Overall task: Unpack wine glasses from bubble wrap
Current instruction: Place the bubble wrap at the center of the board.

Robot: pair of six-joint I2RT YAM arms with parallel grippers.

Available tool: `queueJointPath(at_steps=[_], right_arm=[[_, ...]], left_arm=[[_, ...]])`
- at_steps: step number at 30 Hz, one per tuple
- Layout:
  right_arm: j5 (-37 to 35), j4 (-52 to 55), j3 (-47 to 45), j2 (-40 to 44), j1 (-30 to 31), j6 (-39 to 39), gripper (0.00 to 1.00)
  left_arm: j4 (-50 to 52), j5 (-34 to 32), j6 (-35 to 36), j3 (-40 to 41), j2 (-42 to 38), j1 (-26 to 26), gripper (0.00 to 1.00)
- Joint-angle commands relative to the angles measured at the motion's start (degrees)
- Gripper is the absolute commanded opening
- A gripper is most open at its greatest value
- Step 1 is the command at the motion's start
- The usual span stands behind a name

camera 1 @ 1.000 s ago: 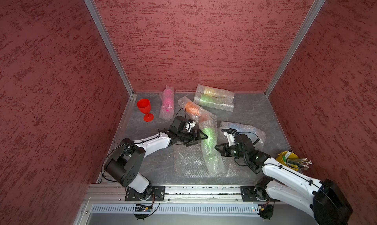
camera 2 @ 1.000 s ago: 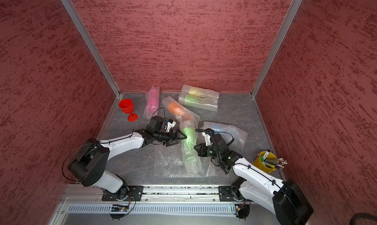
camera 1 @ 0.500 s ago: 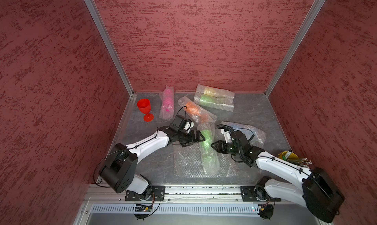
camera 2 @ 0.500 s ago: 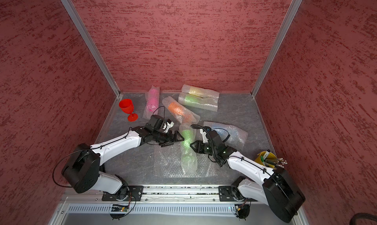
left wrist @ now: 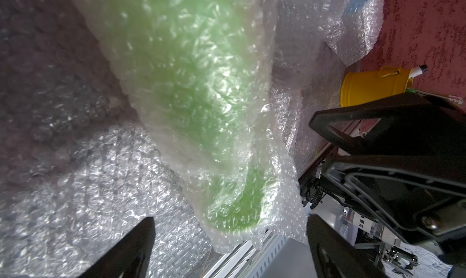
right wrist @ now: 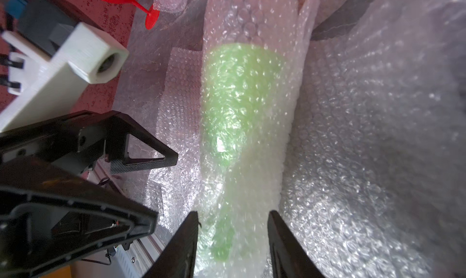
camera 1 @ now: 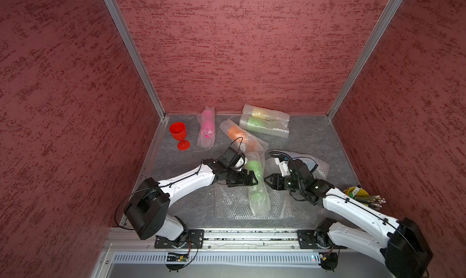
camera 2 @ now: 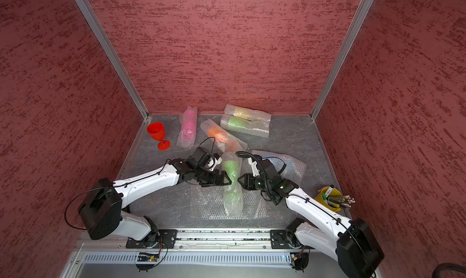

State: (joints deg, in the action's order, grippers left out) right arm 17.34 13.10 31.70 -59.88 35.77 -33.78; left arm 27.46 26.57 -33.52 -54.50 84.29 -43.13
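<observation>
A light green wine glass (camera 1: 254, 167) (camera 2: 230, 168) lies in a bubble wrap sleeve (camera 1: 259, 203) at the floor's middle, foot toward the front rail. My left gripper (camera 1: 253, 179) (camera 2: 225, 179) (left wrist: 230, 217) is wide open at the sleeve's left side. The right gripper (camera 1: 266, 181) (camera 2: 240, 181) (right wrist: 233, 211) faces it from the right, open, its jaws just short of the wrapped stem (right wrist: 224, 228). A bare red wine glass (camera 1: 179, 134) (camera 2: 156, 133) stands upright at the back left.
Wrapped glasses lie at the back: pink (camera 1: 207, 124), orange (camera 1: 237, 134), yellow over green (camera 1: 262, 120). A flat bubble wrap sheet (camera 1: 232, 203) lies under the sleeve, and more wrap (camera 1: 319, 165) lies by the right arm. A yellow cup of utensils (camera 1: 358, 192) (left wrist: 365, 85) stands front right.
The right gripper went from shut to open and stayed beside the green sleeve. The left gripper slid forward along the sleeve, staying open.
</observation>
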Motion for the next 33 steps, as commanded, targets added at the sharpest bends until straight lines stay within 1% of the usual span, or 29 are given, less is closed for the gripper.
queueJointPath(at_steps=[1,9,14,15,17,21,24,28,33], right_arm=[[0.56,0.98,-0.42,-1.65,0.00,1.64,0.44],[-0.43,-1.54,-0.99,-5.63,0.31,2.10,0.35],[-1.72,-1.85,-0.96,-5.91,0.29,2.14,0.22],[-1.65,-1.94,-0.97,-5.86,0.29,2.16,0.20],[-1.65,-1.62,-0.64,-5.82,0.35,2.22,0.21],[-1.91,-0.01,0.40,-3.42,0.40,2.32,0.29],[-1.93,1.19,0.80,-1.68,0.35,2.47,0.32],[-0.61,1.41,0.87,-2.32,0.44,2.76,0.36],[0.33,0.08,0.47,-3.81,0.88,2.87,0.39]], left_arm=[[1.36,-2.27,1.61,-1.52,-0.10,-0.78,0.95],[1.97,-3.55,1.39,-2.34,0.28,-2.66,0.95],[2.50,-4.23,1.43,-3.47,1.30,-3.80,0.95],[2.58,-4.48,1.44,-3.74,1.65,-3.97,0.95],[2.85,-4.88,1.46,-4.12,2.16,-4.23,0.95],[2.87,-5.38,1.46,-4.06,2.50,-4.07,0.95],[2.85,-5.56,1.38,-3.77,2.61,-4.04,0.94],[2.57,-5.62,1.10,-3.51,2.73,-3.89,0.94],[2.42,-5.52,0.91,-3.48,2.90,-3.79,0.94]])
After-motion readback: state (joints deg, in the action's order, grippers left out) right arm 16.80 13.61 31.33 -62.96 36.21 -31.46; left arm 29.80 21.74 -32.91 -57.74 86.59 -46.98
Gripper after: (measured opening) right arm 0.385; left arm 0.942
